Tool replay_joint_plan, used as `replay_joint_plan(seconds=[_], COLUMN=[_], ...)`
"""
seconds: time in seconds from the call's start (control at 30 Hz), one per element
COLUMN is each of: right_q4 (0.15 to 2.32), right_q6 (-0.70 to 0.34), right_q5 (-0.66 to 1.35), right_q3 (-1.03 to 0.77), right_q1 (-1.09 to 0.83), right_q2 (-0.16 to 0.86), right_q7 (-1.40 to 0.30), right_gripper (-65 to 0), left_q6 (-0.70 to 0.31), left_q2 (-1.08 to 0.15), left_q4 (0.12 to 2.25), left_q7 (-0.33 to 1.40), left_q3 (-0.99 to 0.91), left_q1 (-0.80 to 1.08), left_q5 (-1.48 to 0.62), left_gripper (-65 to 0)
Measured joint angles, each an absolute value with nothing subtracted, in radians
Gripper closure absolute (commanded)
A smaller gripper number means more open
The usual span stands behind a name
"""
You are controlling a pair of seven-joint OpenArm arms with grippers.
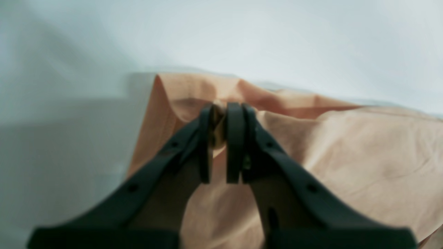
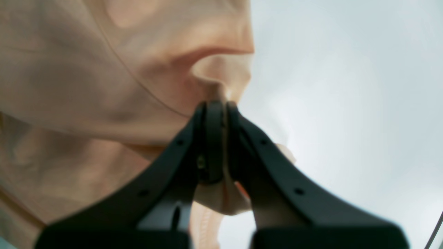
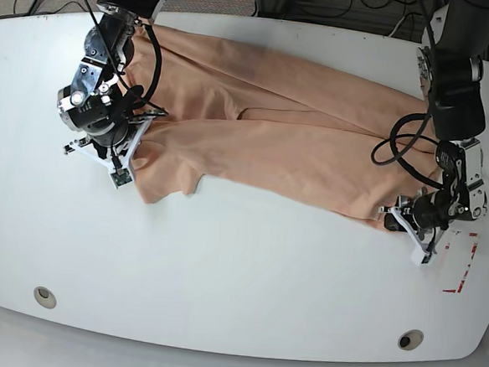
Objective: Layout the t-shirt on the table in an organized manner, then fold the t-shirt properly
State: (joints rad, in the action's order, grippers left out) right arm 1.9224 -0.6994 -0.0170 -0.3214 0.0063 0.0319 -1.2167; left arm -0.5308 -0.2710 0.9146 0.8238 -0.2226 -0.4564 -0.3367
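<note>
The peach t-shirt (image 3: 298,137) lies stretched across the white table (image 3: 238,275) from the back left to the right, with folds and wrinkles along it. In the left wrist view my left gripper (image 1: 221,107) is shut on a raised fold at the t-shirt's (image 1: 363,148) corner, just above the table (image 1: 242,34). In the base view it (image 3: 392,218) sits at the cloth's right end. My right gripper (image 2: 219,103) is shut on a bunched edge of the t-shirt (image 2: 69,69), with fabric hanging below the fingers. In the base view it (image 3: 140,134) is at the cloth's left end.
Red tape marks (image 3: 461,266) lie on the table right of the left gripper. Two grey grommets (image 3: 44,296) (image 3: 411,339) sit near the front edge. Cables lie behind the table's back edge. A black cable loops beside each arm.
</note>
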Motion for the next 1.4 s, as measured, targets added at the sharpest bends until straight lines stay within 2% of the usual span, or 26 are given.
replay_joint_plan(seconds=[0.67,1.07,1.13,1.37,1.4], right_q4=[1.924,1.924,1.924,1.924,1.924], right_q6=[-0.7,-0.7,-0.7,-0.7,-0.7], right_q5=[-0.015,-0.016,-0.018,-0.019,-0.02], right_q3=[-0.321,-0.32,-0.321,-0.321,-0.321], right_q1=[0.044,0.054,0.053,0.053,0.052], right_q2=[0.025,0.025,0.025,0.025,0.025], right_q7=[-1.224,-1.225,-1.225,-1.224,-1.226], right_gripper=[-0.5,-0.5,-0.5,-0.5,-0.5], left_q6=[-0.532,-0.569,-0.569,-0.574,-0.573], left_q2=[-0.287,-0.357,-0.364,-0.363,-0.36], left_q4=[1.141,1.246,1.252,1.268,1.28], left_q7=[0.988,1.122,1.138,1.182,1.182], left_q3=[-0.304,-0.304,-0.307,-0.304,-0.304], left_q1=[-0.457,-0.454,-0.445,-0.333,-0.307], left_q5=[-0.343,-0.453,-0.454,-0.458,-0.458], left_gripper=[-3.6,-4.7,-7.6,-26.8,-27.6])
